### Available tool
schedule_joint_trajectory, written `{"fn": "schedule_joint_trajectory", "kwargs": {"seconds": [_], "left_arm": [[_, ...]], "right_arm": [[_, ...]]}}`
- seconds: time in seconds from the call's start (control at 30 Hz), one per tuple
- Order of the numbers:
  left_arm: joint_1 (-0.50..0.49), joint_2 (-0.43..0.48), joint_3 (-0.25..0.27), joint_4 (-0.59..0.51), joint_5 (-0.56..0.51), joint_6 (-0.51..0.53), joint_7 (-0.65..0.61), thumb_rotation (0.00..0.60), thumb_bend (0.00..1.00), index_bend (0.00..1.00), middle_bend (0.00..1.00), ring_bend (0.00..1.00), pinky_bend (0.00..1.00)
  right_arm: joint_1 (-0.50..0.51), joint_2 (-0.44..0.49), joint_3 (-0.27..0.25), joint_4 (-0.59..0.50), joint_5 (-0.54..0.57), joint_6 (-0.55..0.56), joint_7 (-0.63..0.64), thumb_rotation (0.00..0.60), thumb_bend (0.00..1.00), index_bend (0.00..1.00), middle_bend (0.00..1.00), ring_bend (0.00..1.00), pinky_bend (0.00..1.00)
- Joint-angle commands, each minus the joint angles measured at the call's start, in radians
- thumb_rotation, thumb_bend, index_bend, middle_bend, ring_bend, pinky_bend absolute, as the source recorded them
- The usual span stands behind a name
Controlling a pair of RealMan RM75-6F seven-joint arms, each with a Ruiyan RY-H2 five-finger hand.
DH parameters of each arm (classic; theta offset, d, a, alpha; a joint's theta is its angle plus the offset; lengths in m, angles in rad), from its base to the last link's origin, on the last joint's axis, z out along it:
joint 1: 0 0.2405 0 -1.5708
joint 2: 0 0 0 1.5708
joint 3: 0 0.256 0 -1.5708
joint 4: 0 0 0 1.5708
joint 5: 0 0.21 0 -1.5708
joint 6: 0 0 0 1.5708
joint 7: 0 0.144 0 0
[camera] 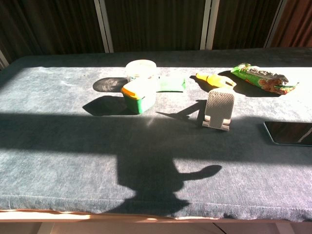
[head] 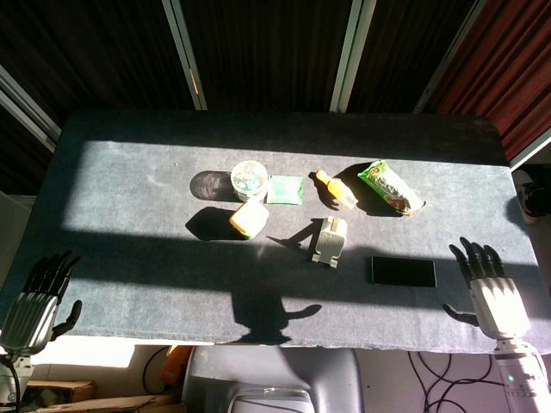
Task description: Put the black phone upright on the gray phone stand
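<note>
The phone (head: pixel 403 271) is lying flat, screen up, on the table (head: pixel 129 258), just right of the stand (head: pixel 328 240) and a bit nearer the robot, w/ a clear gap between them. In the chest view only its left part is showing, at the right edge of frame.

Handling, as a judgement: it is looking like a thin, rigid slab w/ a glossy glass face, so probably slippery and not very heavy, but it won't forgive a drop. Lying flush on the cloth, it is giving fingers almost nothing to get under. The long edges are the place to take it, thumb on 1 side and fingers on the other, maybe after tipping 1 edge up (the cloth should be giving some friction for that).

The right hand (head: pixel 492 292) is hovering at the table's near right corner, right of the phone and apart from it, fingers spread and pointing away from the robot, holding nothing. The left hand (head: pixel 39 297) is sitting off the near left corner, far from everything, also empty; its fingers are looking loosely extended, though the shadow there is making that hard to confirm.

The stand is standing upright, its cradle empty.
</note>
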Motion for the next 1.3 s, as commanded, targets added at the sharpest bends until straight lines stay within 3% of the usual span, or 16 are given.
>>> {"fn": "schedule_joint_trajectory", "kwargs": {"seconds": [0.03,0.2,0.37,0.67,0.83,0.97,1.3], "left_arm": [[0.0,-0.001,0.001,0.0,0.0,-0.001,0.0,0.6,0.46,0.0,0.0,0.0,0.06],[-0.008,0.001,0.002,-0.002,-0.006,-0.019,-0.001,0.6,0.46,0.0,0.0,0.0,0.06],[-0.014,0.008,0.002,-0.005,-0.013,-0.033,-0.015,0.6,0.46,0.0,0.0,0.0,0.06],[-0.016,0.009,0.009,-0.012,-0.017,-0.044,-0.004,0.6,0.45,0.0,0.0,0.0,0.06],[-0.017,0.011,0.012,-0.012,-0.012,-0.044,-0.009,0.6,0.46,0.0,0.0,0.0,0.06],[-0.017,0.011,0.014,-0.012,-0.014,-0.048,-0.008,0.6,0.46,0.0,0.0,0.0,0.06],[-0.017,0.011,0.017,-0.016,-0.013,-0.047,-0.003,0.6,0.46,0.0,0.0,0.0,0.06]], "right_arm": [[0.002,0.001,0.002,0.0,0.009,-0.008,0.001,0.6,0.05,0.0,0.0,0.0,0.0],[0.03,0.01,0.004,0.009,0.041,-0.082,0.048,0.6,0.05,0.0,0.0,0.0,0.0],[0.12,0.03,0.023,0.047,0.118,-0.283,0.137,0.6,0.05,0.0,0.0,0.0,0.0],[0.293,0.045,0.061,0.045,0.302,-0.572,-0.029,0.6,0.06,0.0,0.0,0.0,0.0],[0.361,0.009,0.063,0.08,0.412,-0.665,-0.11,0.6,0.07,0.01,0.02,0.0,0.0],[0.399,-0.022,0.061,0.122,0.471,-0.717,-0.126,0.6,0.1,0.08,0.07,0.0,0.0],[0.446,-0.073,0.043,0.172,0.494,-0.779,-0.092,0.6,0.13,0.26,0.19,0.0,0.01]]}}
